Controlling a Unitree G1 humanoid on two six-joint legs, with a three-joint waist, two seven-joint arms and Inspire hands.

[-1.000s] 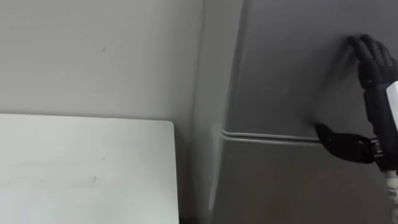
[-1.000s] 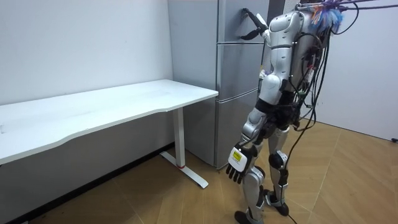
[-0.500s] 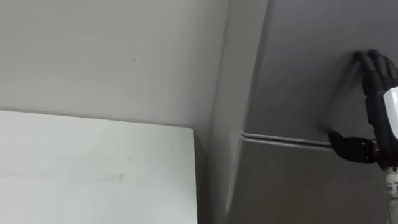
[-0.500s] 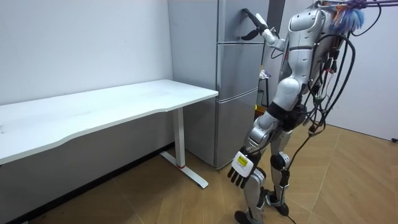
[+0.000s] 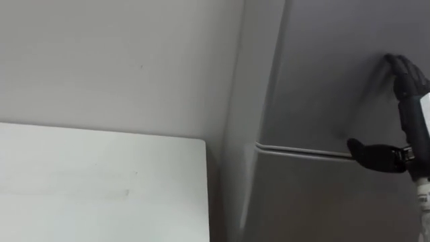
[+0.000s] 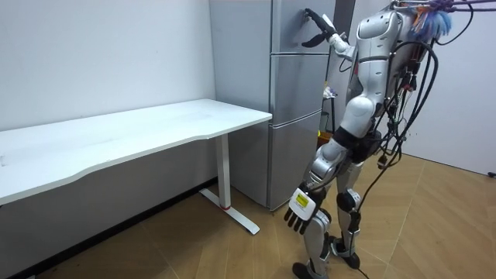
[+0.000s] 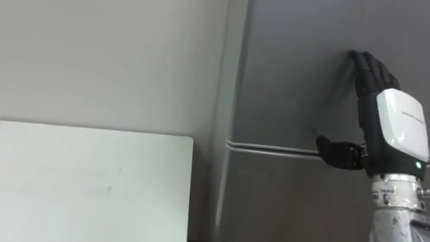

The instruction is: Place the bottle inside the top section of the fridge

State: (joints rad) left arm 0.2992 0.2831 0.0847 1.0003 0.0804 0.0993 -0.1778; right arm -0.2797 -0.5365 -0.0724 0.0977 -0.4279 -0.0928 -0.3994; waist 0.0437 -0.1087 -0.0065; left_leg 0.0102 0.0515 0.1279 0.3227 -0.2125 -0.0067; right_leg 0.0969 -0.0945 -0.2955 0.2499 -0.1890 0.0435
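A: What's the big shape?
B: A tall grey fridge (image 6: 298,116), smooth and matte, just beside the end of a flat white surface (image 6: 155,128).
A: And the hands?
B: The right hand (image 7: 379,134) is held open at the upper door (image 7: 302,67), fingers slanting up with their tips at the surface, thumb out at the seam (image 7: 269,148). The left hand (image 6: 298,209) hangs loose by the leg.

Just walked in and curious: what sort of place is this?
Likely a lab or test room set up for housework, not a real kitchen: a tall grey fridge, a white desk against a plain wall, and wood flooring.
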